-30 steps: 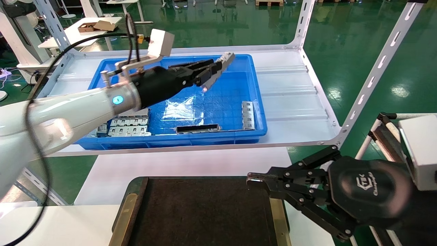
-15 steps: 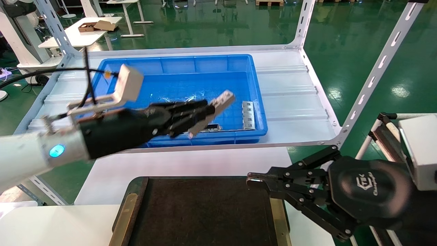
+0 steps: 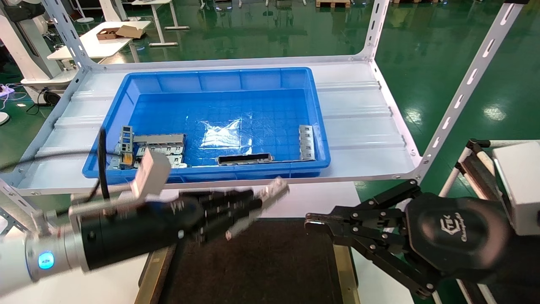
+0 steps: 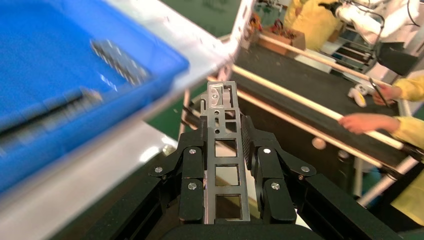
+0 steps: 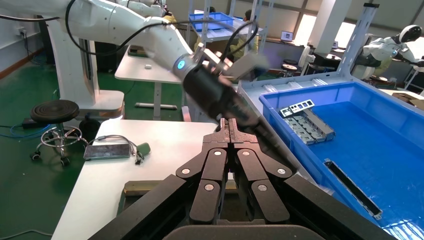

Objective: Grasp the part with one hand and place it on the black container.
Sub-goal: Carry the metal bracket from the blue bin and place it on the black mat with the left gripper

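My left gripper point(image 3: 253, 204) is shut on the part point(image 3: 272, 190), a silvery channel bar with square cutouts. It holds the part just above the far edge of the black container point(image 3: 261, 270), tilted with one end pointing up and right. In the left wrist view the part point(image 4: 222, 150) lies lengthwise between the fingers point(image 4: 192, 170), and the gripper point(image 4: 224, 135) is clamped on its two sides. My right gripper point(image 3: 312, 221) is shut and empty, parked over the container's right brass strip point(image 3: 344, 266). It also shows in the right wrist view point(image 5: 229, 125).
The blue bin point(image 3: 211, 174) stands on the white shelf behind the container. It holds flat grey plates point(image 3: 158, 147), a long dark bar point(image 3: 244, 158) and another grey part point(image 3: 306, 142). A slanted shelf upright point(image 3: 464, 88) rises at the right.
My left gripper has carried the part out of the blue bin, toward me and down, to the far edge of the black container. The right arm has not moved.
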Controlling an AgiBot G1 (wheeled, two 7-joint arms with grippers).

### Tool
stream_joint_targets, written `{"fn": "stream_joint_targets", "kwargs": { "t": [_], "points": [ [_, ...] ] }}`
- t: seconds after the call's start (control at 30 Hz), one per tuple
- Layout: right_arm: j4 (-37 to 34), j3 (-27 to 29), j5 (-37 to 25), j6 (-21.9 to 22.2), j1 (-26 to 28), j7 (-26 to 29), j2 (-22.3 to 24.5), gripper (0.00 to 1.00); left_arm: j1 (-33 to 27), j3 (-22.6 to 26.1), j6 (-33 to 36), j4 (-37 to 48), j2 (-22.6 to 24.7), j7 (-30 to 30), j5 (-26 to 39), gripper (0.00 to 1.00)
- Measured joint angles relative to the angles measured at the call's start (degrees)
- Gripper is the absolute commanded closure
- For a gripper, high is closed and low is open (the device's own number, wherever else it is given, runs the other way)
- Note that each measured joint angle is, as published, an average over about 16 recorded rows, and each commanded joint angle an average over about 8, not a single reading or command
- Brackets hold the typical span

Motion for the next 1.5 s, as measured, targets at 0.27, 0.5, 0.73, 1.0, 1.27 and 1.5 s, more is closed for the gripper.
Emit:
{"fn": "stream_joint_targets", "kwargs": {
  "t": [0.27, 0.5, 0.73, 1.0, 1.27, 1.5],
  "points": [
    [0.0, 0.0, 0.0, 0.0, 0.0, 0.0, 0.0, 1.0, 8.4, 1.4, -3.9, 0.0, 0.9, 2.6, -1.4, 1.0],
    [0.0, 0.0, 0.0, 0.0, 0.0, 0.0, 0.0, 1.0, 15.4, 2.8, -14.7, 0.2, 5.2, 3.4, -2.0, 1.0],
    [0.0, 0.0, 0.0, 0.0, 0.0, 0.0, 0.0, 1.0, 19.5, 4.1, -30.6, 0.9, 12.7, 2.5, -2.6, 1.0],
    [0.0, 0.0, 0.0, 0.0, 0.0, 0.0, 0.0, 1.0, 20.2, 5.7, -47.8, 3.1, 22.2, 1.1, -3.8, 1.0],
    [0.0, 0.0, 0.0, 0.0, 0.0, 0.0, 0.0, 1.0, 19.7, 6.0, -56.7, 8.0, 29.6, 0.6, -3.7, 1.0],
    [0.0, 0.0, 0.0, 0.0, 0.0, 0.0, 0.0, 1.0, 19.9, 4.4, -58.3, 13.1, 34.0, 0.3, -1.3, 1.0]
  ]
}}
